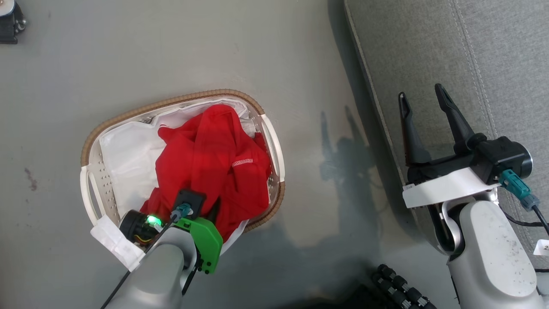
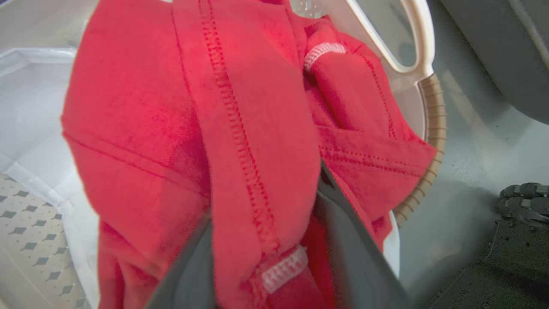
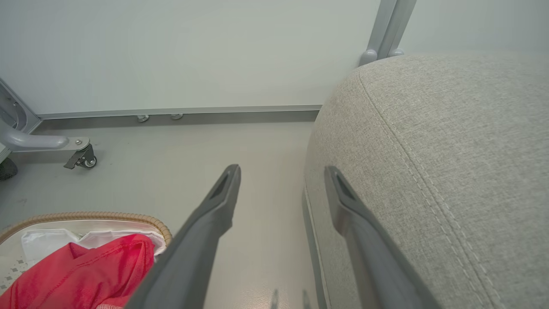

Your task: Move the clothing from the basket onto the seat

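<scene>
The red clothing [image 1: 214,159] lies bunched in the white basket [image 1: 274,141] with its brown woven rim, on the floor at centre left. My left gripper [image 1: 212,208] reaches into the basket's near end, its fingers buried in the fabric. In the left wrist view a stitched band of the clothing [image 2: 240,128] runs taut between the two fingers of the left gripper [image 2: 266,193], which is closing on it. My right gripper [image 1: 422,101] hovers open and empty over the left edge of the grey seat [image 1: 472,51]. The right wrist view shows the right gripper [image 3: 281,169], seat [image 3: 429,150], basket [image 3: 85,216] and clothing [image 3: 85,274].
The white cloth liner [image 1: 124,150] covers the basket's left half. Bare grey floor [image 1: 317,98] separates basket and seat. A wheeled metal frame leg [image 3: 79,158] stands by the far wall. A dark object [image 1: 8,21] sits at the top left. My dark base [image 1: 399,287] is at the bottom.
</scene>
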Tool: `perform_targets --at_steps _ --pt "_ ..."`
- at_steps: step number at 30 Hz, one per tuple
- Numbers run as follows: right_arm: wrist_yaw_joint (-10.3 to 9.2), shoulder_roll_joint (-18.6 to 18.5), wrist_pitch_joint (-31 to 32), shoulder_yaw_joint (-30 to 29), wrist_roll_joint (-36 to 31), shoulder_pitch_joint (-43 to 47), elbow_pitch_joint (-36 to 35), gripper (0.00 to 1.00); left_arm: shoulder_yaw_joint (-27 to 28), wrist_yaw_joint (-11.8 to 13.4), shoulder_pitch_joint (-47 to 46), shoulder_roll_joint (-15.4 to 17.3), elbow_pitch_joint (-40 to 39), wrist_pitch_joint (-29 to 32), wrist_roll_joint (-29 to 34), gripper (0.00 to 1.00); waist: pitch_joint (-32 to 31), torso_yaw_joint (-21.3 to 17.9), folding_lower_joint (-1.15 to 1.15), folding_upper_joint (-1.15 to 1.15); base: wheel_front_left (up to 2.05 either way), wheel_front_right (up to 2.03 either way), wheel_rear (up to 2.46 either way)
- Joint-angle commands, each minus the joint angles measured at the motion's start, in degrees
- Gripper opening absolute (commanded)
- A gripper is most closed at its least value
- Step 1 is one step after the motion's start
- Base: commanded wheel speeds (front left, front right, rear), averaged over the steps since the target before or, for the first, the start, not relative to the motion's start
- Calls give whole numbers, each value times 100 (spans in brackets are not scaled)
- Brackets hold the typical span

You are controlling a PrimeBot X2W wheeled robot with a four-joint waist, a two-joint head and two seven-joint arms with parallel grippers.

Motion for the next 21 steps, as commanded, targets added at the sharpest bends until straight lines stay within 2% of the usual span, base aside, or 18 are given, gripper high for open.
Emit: perform_targets --at_steps 1,2,4,12,18,21 --pt "-4 -16 -28 -11 1 5 25 100 -1 -16 -86 20 -57 3 -32 31 -57 16 -1 0 0 0 0" --pt "-4 -17 -28 -19 -13 25 37 100 11 -16 -56 23 -89 3 -60 25 -91 30 -1 0 0 0 0" --pt "-4 -17 -28 -21 -51 69 59 100 26 -16 30 34 -178 2 -73 0 -178 70 -1 0 0 0 0" --pt "-4 -18 -28 -65 -215 265 160 100 151 -16 436 77 -714 1 -213 0 -774 325 -1 0 0 0 0" --pt "-4 -19 -28 -157 -393 523 274 100 223 -16 751 41 -1157 0 -376 0 -1449 577 -1 0 0 0 0" --pt "-4 -19 -28 -239 -500 706 338 100 67 -16 832 68 -1418 0 -363 0 -1864 720 -1 0 0 0 0"
